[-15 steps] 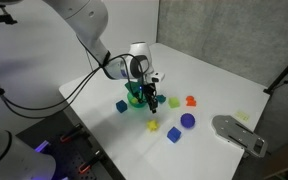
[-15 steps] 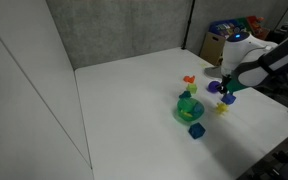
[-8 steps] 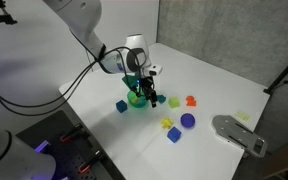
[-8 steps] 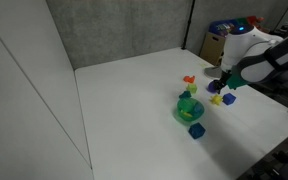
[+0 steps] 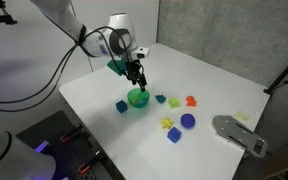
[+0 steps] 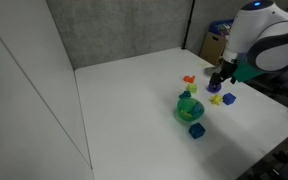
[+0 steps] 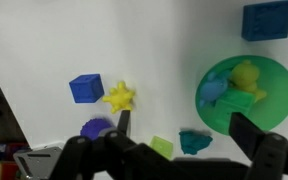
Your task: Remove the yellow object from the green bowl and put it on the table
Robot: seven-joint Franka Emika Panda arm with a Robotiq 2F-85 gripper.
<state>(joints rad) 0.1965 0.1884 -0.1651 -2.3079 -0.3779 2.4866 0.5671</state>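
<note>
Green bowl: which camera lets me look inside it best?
The wrist view: it looks straight down into the green bowl, showing a yellowish piece and a bluish piece inside. In both exterior views the green bowl is small and its contents hard to tell.

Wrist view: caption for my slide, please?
Open jaws above table: yellow block lies beside blue cube, apart from green bowl.

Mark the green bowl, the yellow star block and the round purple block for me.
green bowl (image 7: 281,85): wrist view, bare inner wall.
yellow star block (image 7: 119,97): wrist view, its centre.
round purple block (image 5: 187,120): an exterior view, its middle.
</note>
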